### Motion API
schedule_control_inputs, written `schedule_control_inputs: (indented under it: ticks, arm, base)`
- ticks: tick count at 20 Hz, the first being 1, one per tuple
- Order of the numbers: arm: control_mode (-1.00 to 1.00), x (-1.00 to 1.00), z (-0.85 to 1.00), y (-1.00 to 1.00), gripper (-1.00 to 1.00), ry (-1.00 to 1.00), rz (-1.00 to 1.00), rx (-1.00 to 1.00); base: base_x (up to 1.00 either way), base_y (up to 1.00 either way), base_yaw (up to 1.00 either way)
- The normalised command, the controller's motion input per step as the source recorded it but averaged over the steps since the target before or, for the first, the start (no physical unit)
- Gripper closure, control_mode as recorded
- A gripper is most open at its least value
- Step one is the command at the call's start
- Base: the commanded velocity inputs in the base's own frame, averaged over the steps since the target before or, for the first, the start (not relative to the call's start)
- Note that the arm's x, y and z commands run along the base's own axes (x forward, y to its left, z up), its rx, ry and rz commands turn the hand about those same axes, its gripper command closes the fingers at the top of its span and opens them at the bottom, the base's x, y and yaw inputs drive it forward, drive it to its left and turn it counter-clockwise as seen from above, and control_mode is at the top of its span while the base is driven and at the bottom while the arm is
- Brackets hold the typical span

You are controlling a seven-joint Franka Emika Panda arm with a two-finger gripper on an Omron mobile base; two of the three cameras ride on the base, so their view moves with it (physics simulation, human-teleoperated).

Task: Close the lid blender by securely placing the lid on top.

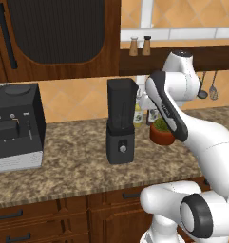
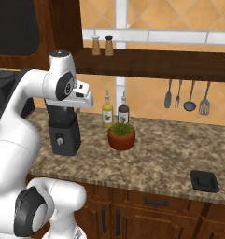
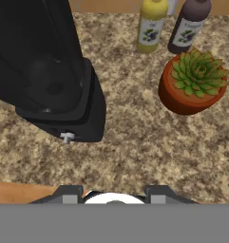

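The blender (image 1: 120, 121) stands on the stone counter, a dark tapered jar on a boxy base with a round knob. Its top rim is open, with no cap on it. In the hand view I look down into the blender's (image 3: 49, 71) jar at the upper left. My gripper (image 3: 115, 195) is open, fingertips (image 3: 71, 194) apart with nothing between them. The white hand (image 2: 82, 95) hovers just right of the jar top and hides much of the blender (image 2: 65, 135). The lid (image 2: 205, 181), a low black squarish cap, lies flat on the counter far to the right, near the front edge.
A potted succulent (image 2: 122, 135) sits right of the blender, with a yellow bottle (image 2: 107, 112) and a dark bottle (image 2: 123, 112) behind it. A black coffee machine (image 1: 16, 126) stands at the left. Utensils (image 2: 188, 98) hang on the wall under a shelf with shakers (image 2: 102, 45).
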Motion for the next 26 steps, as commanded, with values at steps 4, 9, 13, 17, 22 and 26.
schedule_control_inputs:
  ticks: [4, 9, 13, 17, 22, 26]
  arm:
    - [-1.0, -0.18, -0.1, -0.06, -1.0, 0.0, -0.04, 0.0]
    - [-1.0, -0.46, -0.19, -0.4, -1.0, -0.01, -0.1, 0.0]
    - [-1.0, -0.43, -0.23, -0.53, -1.0, 0.0, -0.14, 0.0]
    - [-1.0, -0.39, -0.31, -0.64, -1.0, 0.0, -0.13, 0.0]
    - [-1.0, -0.37, -0.53, -0.79, -1.0, 0.01, -0.13, -0.05]
    - [-1.0, -0.25, -0.61, -0.99, -1.0, 0.0, -0.24, -0.12]
  base:
    - [0.0, 0.0, 0.0]
    - [0.0, 0.0, 0.0]
    - [0.0, 0.0, 0.0]
    - [0.0, 0.0, 0.0]
    - [0.0, 0.0, 0.0]
    - [0.0, 0.0, 0.0]
